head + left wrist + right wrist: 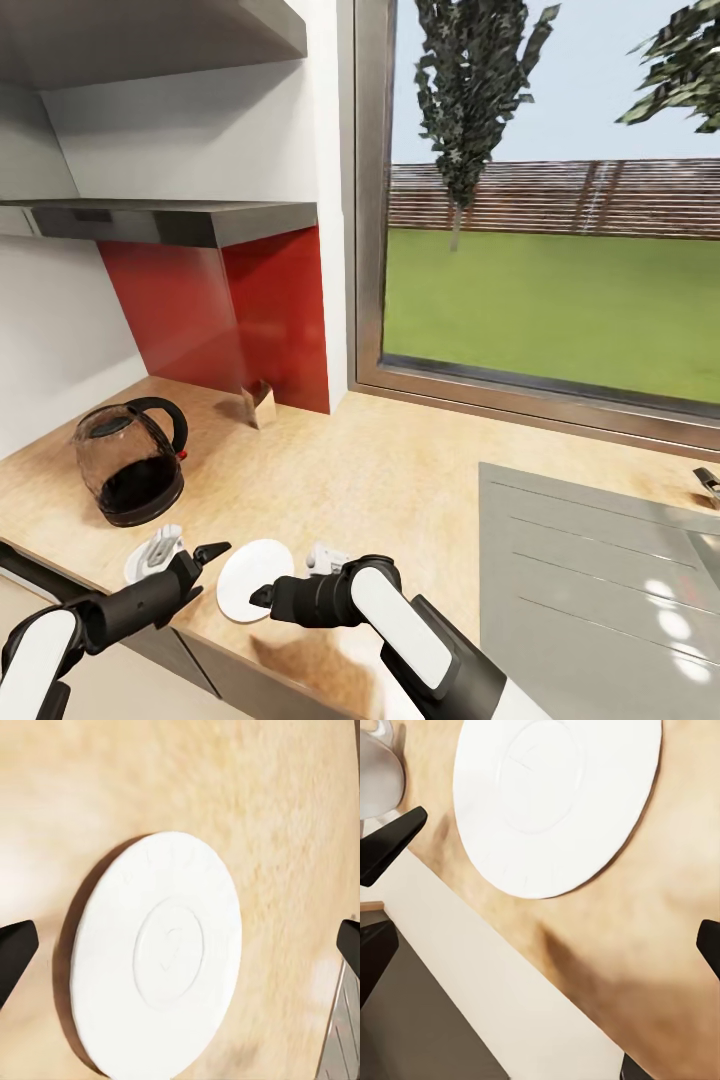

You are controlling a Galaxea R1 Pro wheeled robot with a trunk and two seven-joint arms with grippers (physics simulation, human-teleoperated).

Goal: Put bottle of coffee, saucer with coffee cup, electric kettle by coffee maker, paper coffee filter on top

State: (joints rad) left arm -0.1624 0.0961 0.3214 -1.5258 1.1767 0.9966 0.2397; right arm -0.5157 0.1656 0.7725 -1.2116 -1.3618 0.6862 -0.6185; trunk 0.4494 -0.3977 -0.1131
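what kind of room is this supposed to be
Most likely a simulated home kitchen: a light wood-look kitchen countertop with a grey sink drainboard set into it, an extractor hood over a red backsplash, and an electric kettle and a white saucer on the worktop.

Saucer (254, 579) flat on countertop (400, 480); kettle (130, 462) upright.

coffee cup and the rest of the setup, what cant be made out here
- Coffee cup: head view, partly behind the left gripper; upright or tipped is unclear.
- Paper coffee filter: head view, too small to confirm.
- Saucer: left wrist view, lower rim cut off by the frame edge.
- Right gripper: head view, fingertips merge into one dark tip.
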